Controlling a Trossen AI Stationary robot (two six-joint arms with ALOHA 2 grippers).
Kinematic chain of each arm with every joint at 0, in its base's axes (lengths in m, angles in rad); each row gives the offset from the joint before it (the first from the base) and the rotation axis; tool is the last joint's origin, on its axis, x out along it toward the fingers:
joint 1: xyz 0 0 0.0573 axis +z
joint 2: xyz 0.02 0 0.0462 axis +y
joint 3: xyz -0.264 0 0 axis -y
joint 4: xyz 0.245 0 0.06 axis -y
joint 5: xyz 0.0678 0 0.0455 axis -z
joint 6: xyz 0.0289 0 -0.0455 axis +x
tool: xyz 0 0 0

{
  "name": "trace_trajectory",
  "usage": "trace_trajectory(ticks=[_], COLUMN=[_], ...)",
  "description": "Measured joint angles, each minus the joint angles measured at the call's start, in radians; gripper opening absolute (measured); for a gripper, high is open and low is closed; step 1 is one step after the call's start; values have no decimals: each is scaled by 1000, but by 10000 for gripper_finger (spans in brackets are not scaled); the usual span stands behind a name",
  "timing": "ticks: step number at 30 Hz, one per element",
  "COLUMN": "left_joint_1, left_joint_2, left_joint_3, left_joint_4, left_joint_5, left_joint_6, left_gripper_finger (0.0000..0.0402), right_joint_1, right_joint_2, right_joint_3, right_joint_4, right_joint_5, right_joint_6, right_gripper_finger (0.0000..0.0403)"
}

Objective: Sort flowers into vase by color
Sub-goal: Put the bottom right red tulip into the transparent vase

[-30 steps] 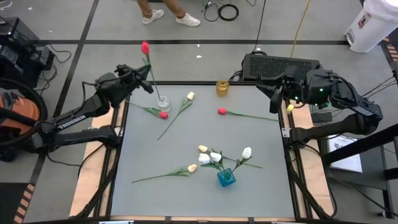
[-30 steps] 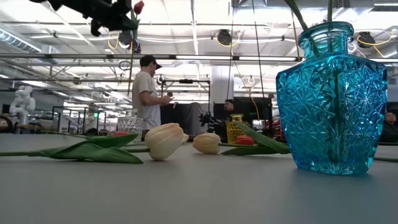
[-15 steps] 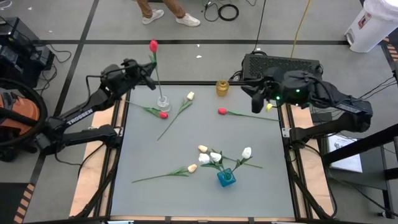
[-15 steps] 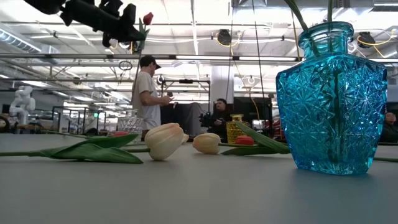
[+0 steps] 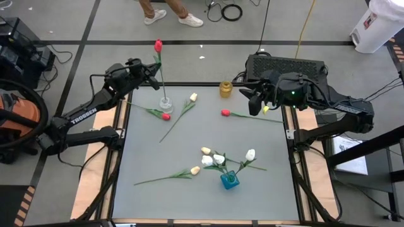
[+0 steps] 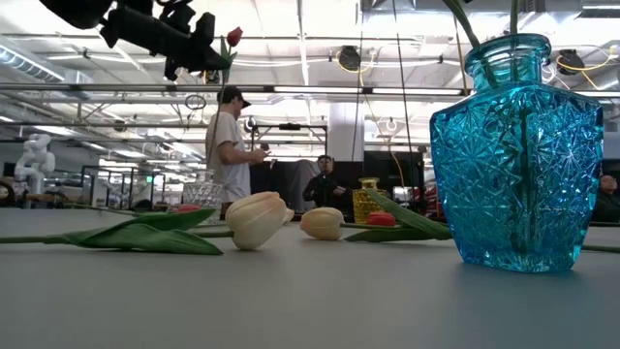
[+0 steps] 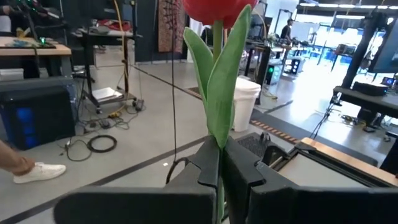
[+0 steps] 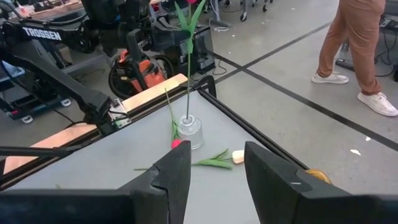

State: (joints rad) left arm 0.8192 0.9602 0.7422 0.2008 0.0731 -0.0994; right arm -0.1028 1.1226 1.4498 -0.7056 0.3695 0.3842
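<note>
From above, we see the left gripper (image 5: pixel 153 67) at the table's far left corner, its jaws clamped on the stem of a red tulip (image 5: pixel 158 45) whose lower end stands in the small clear vase (image 5: pixel 165 103). The right gripper (image 5: pixel 255 104) hangs over the far right edge, jaws apart and holding nothing, just beyond another red tulip (image 5: pixel 225 113) lying flat. A third red tulip (image 5: pixel 165 116) and a cream tulip (image 5: pixel 193 97) lie near the clear vase; a yellow vase (image 5: pixel 225 88) stands at the far edge. The blue vase (image 5: pixel 230 180) near the front holds white tulips (image 5: pixel 219 159).

At table height, we see the blue vase close up and cream tulip heads (image 6: pixel 257 218) lying flat.

In the left wrist view, the fingers (image 7: pixel 239 180) pinch the green stem.

In the right wrist view, the stem stands upright in the clear vase.
</note>
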Motion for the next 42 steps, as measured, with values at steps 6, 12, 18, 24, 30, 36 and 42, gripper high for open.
trace_trajectory(ticks=[6, 12, 18, 24, 30, 36, 42], left_joint_1=[0, 0, 0, 0, 0, 0, 0], left_joint_2=[8, 9, 9, 8, 9, 9, 9], left_joint_3=[0, 0, 0, -12, -35, -35, -35], left_joint_4=[-12, -38, -38, -51, -55, -53, -53], left_joint_5=[1, 1, 0, 0, 0, 0, -1], left_joint_6=[0, 1, 4, 4, 3, 3, 3], left_gripper_finger=[8, 8, 8, 8, 8, 8, 8], right_joint_1=[0, 0, 0, 0, 0, 0, 0], right_joint_2=[0, 0, 0, 0, 0, 0, 0], right_joint_3=[0, 0, 0, 0, 0, 0, 0], right_joint_4=[0, -1, -1, -1, -1, -1, -1], right_joint_5=[0, 0, 0, 0, -3, -4, -4], right_joint_6=[-4, -6, -4, -3, -3, -3, -5], right_gripper_finger=[141, 141, 141, 141, 141, 141, 141])
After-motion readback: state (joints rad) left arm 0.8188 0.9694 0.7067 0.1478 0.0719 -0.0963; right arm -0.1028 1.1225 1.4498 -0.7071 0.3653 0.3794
